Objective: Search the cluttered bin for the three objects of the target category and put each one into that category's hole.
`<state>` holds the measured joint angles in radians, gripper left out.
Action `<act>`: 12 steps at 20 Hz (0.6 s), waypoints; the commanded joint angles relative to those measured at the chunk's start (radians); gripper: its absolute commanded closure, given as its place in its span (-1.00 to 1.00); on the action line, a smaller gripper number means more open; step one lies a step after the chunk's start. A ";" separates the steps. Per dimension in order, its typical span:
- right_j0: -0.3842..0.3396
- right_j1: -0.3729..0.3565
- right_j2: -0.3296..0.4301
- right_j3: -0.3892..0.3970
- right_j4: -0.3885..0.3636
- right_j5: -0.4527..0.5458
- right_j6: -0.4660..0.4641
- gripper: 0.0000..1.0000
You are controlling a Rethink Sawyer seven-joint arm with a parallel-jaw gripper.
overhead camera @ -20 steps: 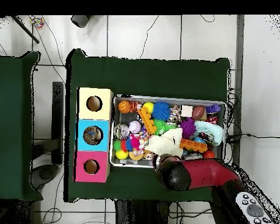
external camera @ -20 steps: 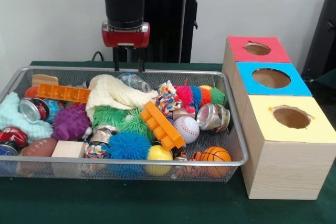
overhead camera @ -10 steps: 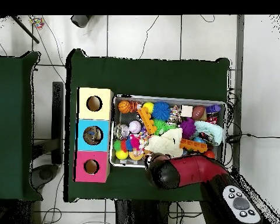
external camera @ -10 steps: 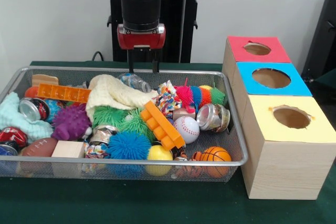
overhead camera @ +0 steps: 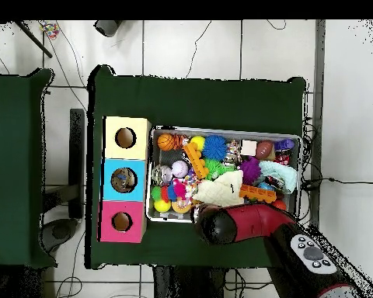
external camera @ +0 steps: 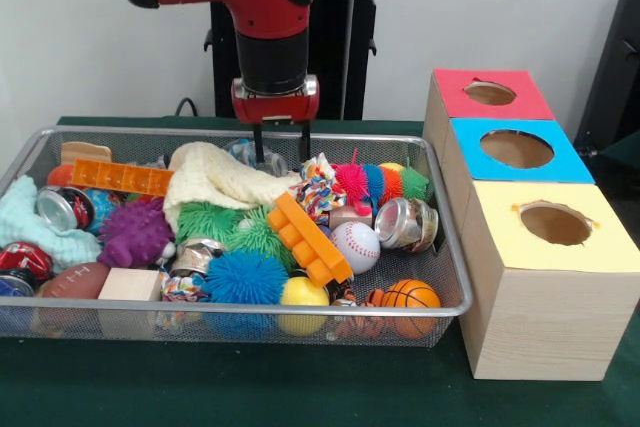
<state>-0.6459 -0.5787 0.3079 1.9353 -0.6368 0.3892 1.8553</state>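
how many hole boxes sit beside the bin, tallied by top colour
red-topped box: 1
blue-topped box: 1
yellow-topped box: 1
total: 3

Plain white wall (external camera: 520,7) behind; pale tiled floor (overhead camera: 213,50) strewn with cables (overhead camera: 189,46)

Green table (external camera: 300,397) carries bin (external camera: 240,321) and boxes (external camera: 545,287).

Boxes: red top (external camera: 490,94), blue top (external camera: 517,150), yellow top (external camera: 553,224); orange brick (external camera: 308,238).
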 commanded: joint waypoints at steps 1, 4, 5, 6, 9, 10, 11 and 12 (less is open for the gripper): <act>-0.053 0.070 -0.007 -0.127 -0.062 -0.018 -0.031 -1.00; -0.084 0.048 0.009 -0.108 -0.057 -0.006 -0.055 -1.00; -0.091 0.043 0.012 -0.102 -0.056 -0.003 -0.058 -1.00; -0.097 0.035 0.014 -0.094 -0.054 0.001 -0.061 -1.00; -0.113 0.010 0.021 -0.073 -0.053 0.006 -0.065 -1.00; -0.117 0.000 0.023 -0.066 -0.054 0.009 -0.067 -1.00; -0.119 -0.008 0.023 -0.061 -0.053 0.012 -0.067 -1.00; -0.118 -0.013 0.020 -0.056 -0.055 0.008 -0.061 -1.00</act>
<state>-0.7397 -0.5696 0.3074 1.9217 -0.6370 0.3882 1.8553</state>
